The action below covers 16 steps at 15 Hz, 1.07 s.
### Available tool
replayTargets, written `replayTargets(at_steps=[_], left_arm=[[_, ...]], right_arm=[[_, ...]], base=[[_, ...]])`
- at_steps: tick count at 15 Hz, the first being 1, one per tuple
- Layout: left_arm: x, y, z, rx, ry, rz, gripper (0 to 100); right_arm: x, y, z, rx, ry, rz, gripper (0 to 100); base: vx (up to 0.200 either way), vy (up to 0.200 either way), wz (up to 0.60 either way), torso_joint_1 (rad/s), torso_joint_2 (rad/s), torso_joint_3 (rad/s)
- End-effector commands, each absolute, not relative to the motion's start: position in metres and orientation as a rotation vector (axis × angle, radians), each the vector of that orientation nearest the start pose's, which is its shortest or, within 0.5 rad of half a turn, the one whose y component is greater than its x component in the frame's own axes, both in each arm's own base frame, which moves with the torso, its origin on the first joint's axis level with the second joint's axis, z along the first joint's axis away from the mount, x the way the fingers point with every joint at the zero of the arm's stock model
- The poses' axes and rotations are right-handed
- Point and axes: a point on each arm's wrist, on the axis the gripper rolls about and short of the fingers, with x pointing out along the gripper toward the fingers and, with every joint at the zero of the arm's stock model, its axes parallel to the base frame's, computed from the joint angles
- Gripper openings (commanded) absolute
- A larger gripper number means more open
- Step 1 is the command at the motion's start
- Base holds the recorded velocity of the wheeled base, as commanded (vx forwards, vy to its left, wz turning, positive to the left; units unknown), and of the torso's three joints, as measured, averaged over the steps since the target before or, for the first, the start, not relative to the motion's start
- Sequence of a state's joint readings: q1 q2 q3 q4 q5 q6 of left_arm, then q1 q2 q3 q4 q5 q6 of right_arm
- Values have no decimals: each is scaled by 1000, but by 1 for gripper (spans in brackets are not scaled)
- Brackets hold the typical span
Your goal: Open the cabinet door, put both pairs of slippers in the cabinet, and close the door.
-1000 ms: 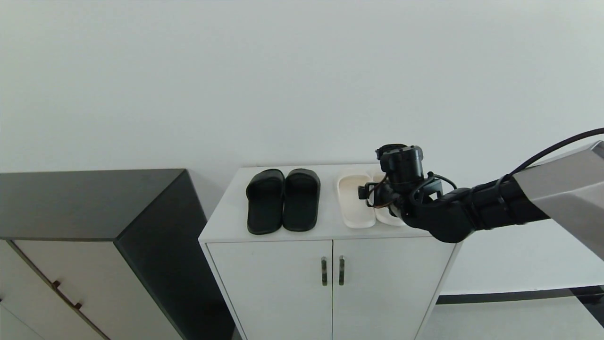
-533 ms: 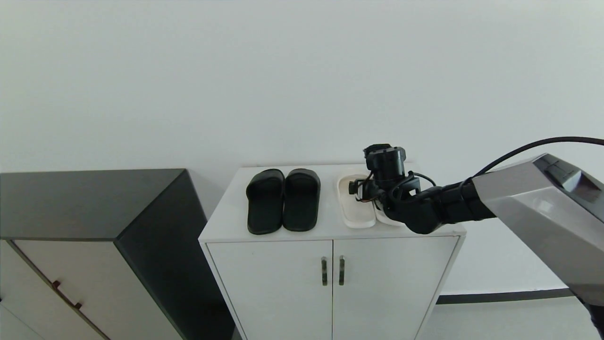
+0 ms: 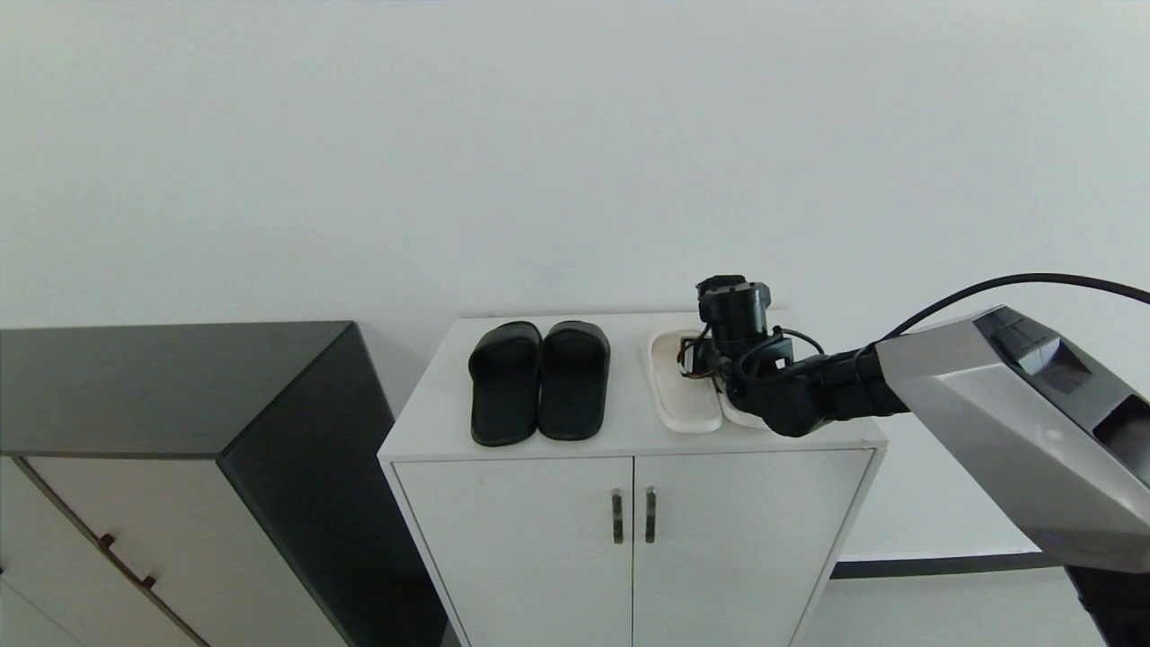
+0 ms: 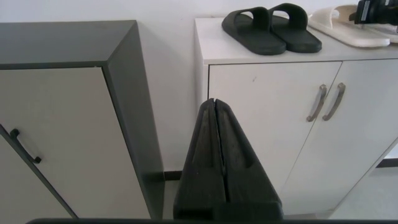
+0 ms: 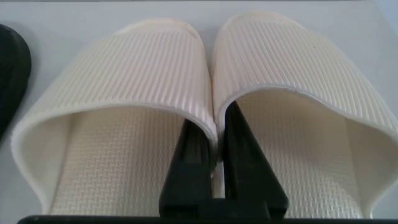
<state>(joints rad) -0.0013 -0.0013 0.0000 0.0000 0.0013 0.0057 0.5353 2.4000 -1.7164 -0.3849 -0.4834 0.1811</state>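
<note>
While the ribbed cream slippers sat on the smooth white cabinet, the outstretched right gripper pinched their adjoining strap edges.

Two cream slippers lie side by side on the white cabinet top, touching. The gripper has one finger inside each slipper, pinching the two adjoining strap edges between them. A black slipper lies just beside the pair.
</note>
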Motion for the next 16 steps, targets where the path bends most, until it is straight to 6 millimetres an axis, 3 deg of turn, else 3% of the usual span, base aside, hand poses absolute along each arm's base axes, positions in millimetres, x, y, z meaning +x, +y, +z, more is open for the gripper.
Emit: replayTargets(at_steps=[1,3,6,7,9,12,13,16], left_arm=[[-23,0,75,6,0,0,0],[-23,0,75,6,0,-2,0],[-23,0,75,2,0,-2,0],[-23,0,75,3,0,-3,0],[-23,0,76,5,-2,-9,0],[-23,0,76,3,-2,-11,0],[-23,0,76,3,-2,-11,0],[-23,0,76,0,-2,-9,0]], right_arm=[[431,250,129,46,248,38,0],[413,251,150,57,232,61,0],[362,250,180,66,233,178,0],[347,249,185,70,230,226,0],[295,236,191,76,234,397,0],[234,212,185,68,294,606,0],[222,202,185,72,299,650,0],[211,196,186,61,298,721,0]], base=[[0,0,0,0,0,0],[0,0,0,0,0,0],[0,0,0,0,0,0],[0,0,0,0,0,0],[0,0,0,0,0,0],[0,0,0,0,0,0],[0,0,0,0,0,0],[0,0,0,0,0,0]])
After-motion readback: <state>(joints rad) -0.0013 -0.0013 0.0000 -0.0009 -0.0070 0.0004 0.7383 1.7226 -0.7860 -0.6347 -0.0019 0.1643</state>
